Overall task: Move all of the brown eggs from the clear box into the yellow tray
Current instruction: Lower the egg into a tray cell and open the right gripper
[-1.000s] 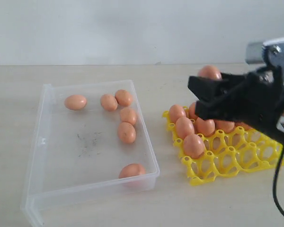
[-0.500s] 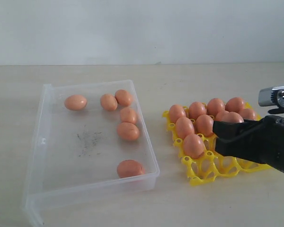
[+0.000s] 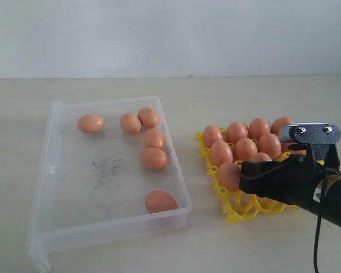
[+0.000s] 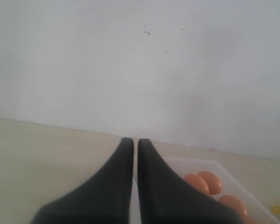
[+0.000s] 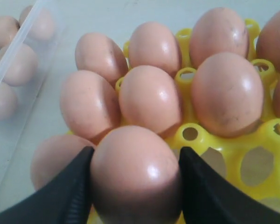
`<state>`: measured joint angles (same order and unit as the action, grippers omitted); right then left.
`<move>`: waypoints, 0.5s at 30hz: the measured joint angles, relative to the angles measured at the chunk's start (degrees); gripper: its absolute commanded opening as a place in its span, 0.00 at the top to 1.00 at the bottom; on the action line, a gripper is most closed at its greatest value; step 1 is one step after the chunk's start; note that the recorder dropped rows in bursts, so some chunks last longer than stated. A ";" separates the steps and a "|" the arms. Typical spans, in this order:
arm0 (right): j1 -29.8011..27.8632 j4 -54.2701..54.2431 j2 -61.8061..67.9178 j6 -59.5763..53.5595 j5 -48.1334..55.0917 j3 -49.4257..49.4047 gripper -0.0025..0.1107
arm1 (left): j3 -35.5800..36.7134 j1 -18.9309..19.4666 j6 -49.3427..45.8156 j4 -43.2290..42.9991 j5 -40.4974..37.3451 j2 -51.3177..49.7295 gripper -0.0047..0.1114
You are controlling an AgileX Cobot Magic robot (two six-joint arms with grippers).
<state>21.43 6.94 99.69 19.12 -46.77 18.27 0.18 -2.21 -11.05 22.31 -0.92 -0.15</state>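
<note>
**Fig. Egg transfer, placing step (L to R).** L tool [image 4: 133,141], seen only in its own wrist view, is hanging idle above the worktop [image 3: 23,102] w/ fingers pressed together, gripping nothing. Clear box [image 3: 74,187] is sitting on the L side of the worktop. Six brown eggs [image 3: 154,157] are lying loose in it: five strung along the far end and R wall, one by the near R corner. Yellow tray [image 3: 234,215] is standing just R of the box, not touching it. Its far rows are carrying eggs and some near cups are showing empty; exact count is not readable, the arm blocking part. R tool [image 5: 135,161] is clamping the held egg [image 5: 130,179] by its sides, low over the tray's near-L part. Whether the egg is sitting in a cup cannot be told.

Judged step: setting one egg down. Next move is prob. calling for centring over an empty cup, a gentle descent, then letting go w/o knocking neighbours.

Eggs are looking smooth, orange-brown, oval, slightly glossy. Tray is looking bright yellow, openwork, w/ round holes and small posts.
</note>
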 measured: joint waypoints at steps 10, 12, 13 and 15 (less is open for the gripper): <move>-0.08 2.22 1.74 0.00 -2.38 1.95 0.47 | 0.00 0.00 0.00 0.00 0.00 0.00 0.93; -0.08 2.54 1.74 0.00 -1.99 2.27 0.46 | 0.00 0.00 0.00 0.00 0.00 0.00 0.93; -0.08 2.68 1.74 0.00 -1.77 2.35 0.46 | 0.00 0.00 0.00 0.00 0.00 0.00 0.93; -0.08 2.68 1.74 0.14 -1.62 2.35 0.46 | 0.00 0.00 0.00 0.00 0.00 0.00 0.93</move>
<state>21.35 9.62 101.44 19.26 -48.39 20.61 0.18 -2.21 -11.05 22.31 -0.92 -0.15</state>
